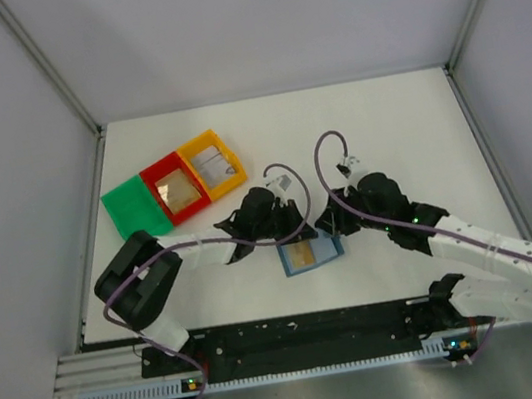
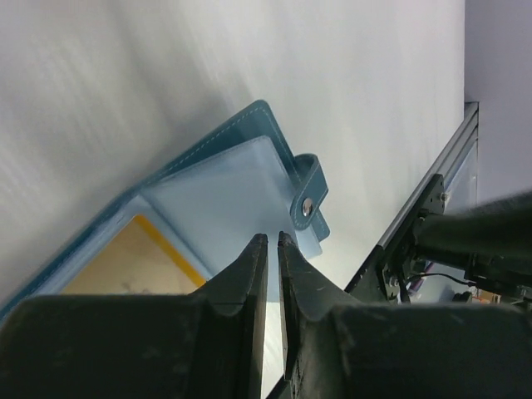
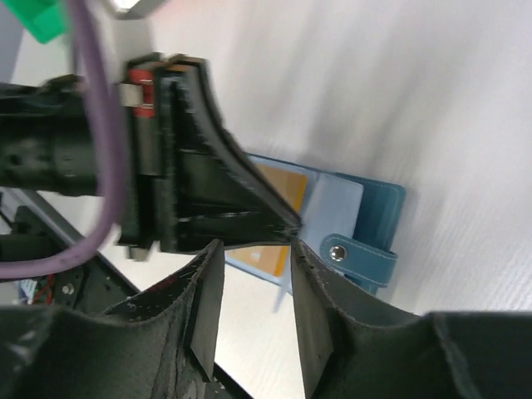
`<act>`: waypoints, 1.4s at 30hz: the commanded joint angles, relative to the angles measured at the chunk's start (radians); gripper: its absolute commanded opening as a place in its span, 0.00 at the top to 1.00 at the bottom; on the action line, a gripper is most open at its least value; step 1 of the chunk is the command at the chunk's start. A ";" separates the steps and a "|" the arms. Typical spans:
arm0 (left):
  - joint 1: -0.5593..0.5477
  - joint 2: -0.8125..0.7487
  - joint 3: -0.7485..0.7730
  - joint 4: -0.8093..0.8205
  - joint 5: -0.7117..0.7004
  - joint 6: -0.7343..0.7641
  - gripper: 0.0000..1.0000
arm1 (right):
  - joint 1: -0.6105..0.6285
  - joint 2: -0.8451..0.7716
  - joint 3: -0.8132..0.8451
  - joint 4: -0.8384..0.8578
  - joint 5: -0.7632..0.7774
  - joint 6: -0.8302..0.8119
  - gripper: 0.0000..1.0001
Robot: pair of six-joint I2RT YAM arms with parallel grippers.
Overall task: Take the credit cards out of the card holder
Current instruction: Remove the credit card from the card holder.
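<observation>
The blue card holder (image 1: 321,250) lies open on the table between my two grippers. A yellow credit card (image 1: 302,258) shows in its left pocket. In the left wrist view the paler inner pocket (image 2: 224,179) and the snap strap (image 2: 309,204) lie just past my left gripper (image 2: 272,238). Its jaws are all but together, with only a thin slit and nothing in it. The tips hover over the holder's middle (image 3: 293,229). My right gripper (image 3: 256,249) hovers open above the holder's back right edge, holding nothing. The card (image 3: 283,187) is partly hidden by the left fingers.
Three plastic trays stand in a row at the back left: green (image 1: 134,206), red (image 1: 175,188) with a card in it, yellow (image 1: 212,161) with a card in it. The black rail (image 1: 297,331) with the arm bases runs along the near edge.
</observation>
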 commanded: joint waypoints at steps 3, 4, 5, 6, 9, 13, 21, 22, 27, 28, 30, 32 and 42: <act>-0.022 0.117 0.109 -0.007 0.013 0.026 0.85 | 0.001 -0.026 -0.034 0.091 -0.126 0.026 0.67; -0.022 0.135 0.115 -0.010 0.014 0.025 0.85 | 0.001 -0.020 -0.051 0.137 -0.132 0.050 0.67; -0.022 0.148 0.124 -0.010 0.013 0.026 0.85 | 0.001 -0.018 -0.074 0.162 -0.131 0.070 0.69; -0.022 0.160 0.130 -0.014 0.011 0.025 0.85 | -0.001 -0.015 -0.099 0.186 -0.118 0.098 0.75; -0.023 0.194 0.144 -0.019 0.007 0.028 0.85 | -0.008 -0.007 -0.185 0.258 -0.086 0.167 0.84; -0.022 0.209 0.159 -0.025 0.010 0.029 0.85 | -0.048 0.020 -0.320 0.384 -0.088 0.238 0.90; -0.023 0.148 0.136 -0.011 0.007 0.035 0.85 | -0.090 0.105 -0.386 0.516 -0.126 0.279 0.96; -0.023 0.143 0.136 -0.014 0.005 0.035 0.85 | -0.090 0.099 -0.378 0.519 -0.137 0.279 0.96; -0.022 0.117 0.126 0.000 0.010 0.026 0.85 | -0.091 0.098 -0.340 0.504 -0.128 0.278 0.96; -0.023 0.105 0.120 -0.002 0.010 0.023 0.85 | -0.091 0.108 -0.335 0.505 -0.124 0.279 0.96; -0.020 0.062 0.107 0.000 -0.005 0.026 0.85 | -0.094 0.132 -0.325 0.513 -0.123 0.284 0.96; -0.006 0.008 0.084 0.000 -0.027 0.028 0.85 | -0.097 0.166 -0.318 0.535 -0.140 0.287 0.96; 0.052 -0.208 -0.084 -0.082 -0.091 0.052 0.84 | -0.099 0.218 -0.236 0.532 -0.216 0.264 0.91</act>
